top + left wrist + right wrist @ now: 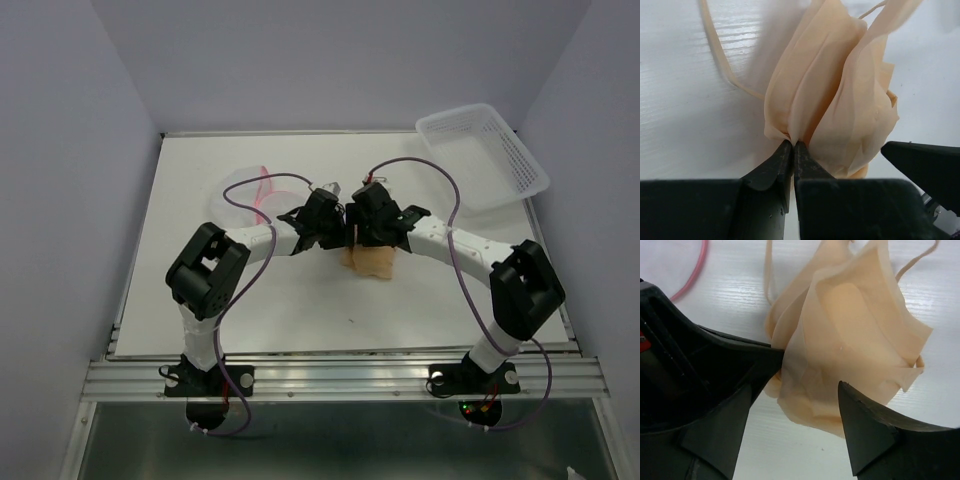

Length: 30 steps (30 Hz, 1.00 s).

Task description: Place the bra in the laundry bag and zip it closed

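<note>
One fold of the bra (830,90) sits pinched in my left gripper (792,146). My right gripper (812,369) straddles it, fingers spread.

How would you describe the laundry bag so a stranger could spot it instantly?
On the white table, look left of centre, just past the left arm. The laundry bag lies there, a see-through white pouch; its pink rim sets it apart from the peach bra and the slotted white basket.
</note>
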Motion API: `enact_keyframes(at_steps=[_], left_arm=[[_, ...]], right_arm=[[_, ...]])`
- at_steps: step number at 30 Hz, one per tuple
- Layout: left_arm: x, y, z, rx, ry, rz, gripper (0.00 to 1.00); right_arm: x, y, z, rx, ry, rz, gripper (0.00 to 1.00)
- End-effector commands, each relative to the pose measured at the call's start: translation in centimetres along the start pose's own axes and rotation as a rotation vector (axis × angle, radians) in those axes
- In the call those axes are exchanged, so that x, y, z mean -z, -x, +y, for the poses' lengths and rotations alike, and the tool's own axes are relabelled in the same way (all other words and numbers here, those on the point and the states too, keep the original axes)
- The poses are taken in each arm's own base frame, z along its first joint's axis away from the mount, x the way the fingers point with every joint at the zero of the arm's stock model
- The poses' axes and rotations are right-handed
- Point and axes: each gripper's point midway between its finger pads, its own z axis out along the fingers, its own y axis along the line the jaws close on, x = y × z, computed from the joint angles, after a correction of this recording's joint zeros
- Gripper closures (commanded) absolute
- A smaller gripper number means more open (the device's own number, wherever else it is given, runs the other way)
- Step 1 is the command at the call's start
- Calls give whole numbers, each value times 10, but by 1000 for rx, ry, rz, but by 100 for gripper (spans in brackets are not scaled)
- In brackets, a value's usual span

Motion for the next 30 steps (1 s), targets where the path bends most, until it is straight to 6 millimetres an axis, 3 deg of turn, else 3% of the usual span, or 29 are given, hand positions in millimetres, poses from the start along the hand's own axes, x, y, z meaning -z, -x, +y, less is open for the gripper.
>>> enact_keyframes(at_steps=[1, 4, 10, 13, 14, 15, 17, 22, 30], left_arm=[[0, -1, -11, 5, -41, -12, 100], [1, 1, -12, 6, -44, -15, 100], [1, 2, -12, 8, -44, -12, 100], [2, 3, -9, 9, -36, -16, 100], [2, 3, -8, 9, -34, -15, 100], [2, 2, -8, 9, -33, -14, 100], [0, 1, -7, 8, -35, -8, 100], [-2, -2, -8, 1, -42, 7, 100], [-5, -5, -8, -8, -51, 24, 100]], right_arm=[[50, 60, 50, 1, 223, -179, 19], [73, 72, 41, 0, 215, -251, 14], [86, 72, 5, -14, 101, -318, 14], [87, 68, -17, -37, 51, -324, 25], [91, 67, -21, -42, 45, -336, 36], [91, 67, -29, -52, 31, -338, 39], [87, 58, -38, -54, 16, -318, 47], [63, 40, -65, -94, -27, -238, 56], [6, 5, -50, -35, 36, -61, 60]])
